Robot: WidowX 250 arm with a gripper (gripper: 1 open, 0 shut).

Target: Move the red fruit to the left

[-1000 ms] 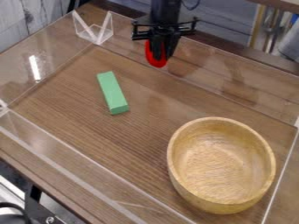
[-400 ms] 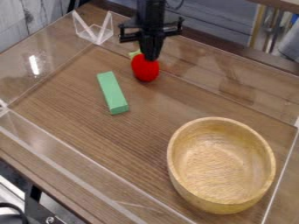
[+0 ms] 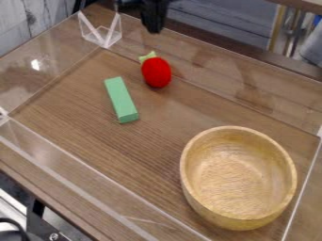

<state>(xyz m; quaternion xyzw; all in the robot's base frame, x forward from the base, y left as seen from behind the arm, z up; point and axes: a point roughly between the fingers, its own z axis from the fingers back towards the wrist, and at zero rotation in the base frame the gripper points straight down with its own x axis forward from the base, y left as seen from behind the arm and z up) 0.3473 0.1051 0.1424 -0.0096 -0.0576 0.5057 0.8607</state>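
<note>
The red fruit [image 3: 156, 72], small and round with a bit of green at its top, lies on the wooden table at the back centre, with nothing holding it. My gripper [image 3: 153, 23] hangs well above and behind it at the top edge of the view, only its dark lower end showing. Its fingers look drawn together and shut, with nothing between them. A clear gap separates the gripper from the fruit.
A green rectangular block [image 3: 122, 99] lies left of and slightly nearer than the fruit. A large wooden bowl [image 3: 239, 176] sits at the front right. Clear acrylic walls ring the table, and a clear folded stand [image 3: 101, 31] sits at the back left.
The gripper carried the fruit leftward and down, set it on the table, then rose away toward the top edge. The fruit now rests alone.
</note>
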